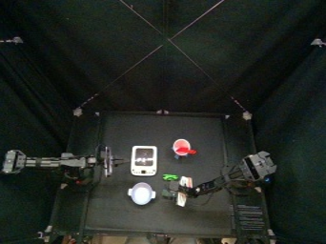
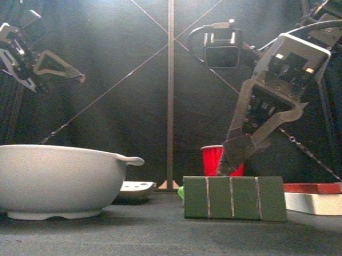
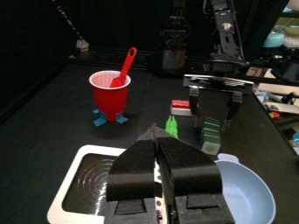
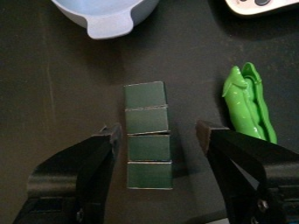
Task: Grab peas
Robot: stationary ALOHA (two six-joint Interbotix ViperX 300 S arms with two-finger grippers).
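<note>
The peas are a small bright green pod lying on the black table, just outside one jaw of my right gripper. That gripper is open and its jaws straddle a dark green segmented block beside the pod, touching neither. In the top view the peas lie near the table's middle, with the right gripper close to them. The pod also shows in the left wrist view. My left gripper is slightly open and empty, resting at the table's left over the white toy stove.
A red cup with a red spoon stands behind the peas. A white rectangular toy stove lies left of centre. A pale bowl sits at the front, large in the front view. The dark green block stands near the front edge.
</note>
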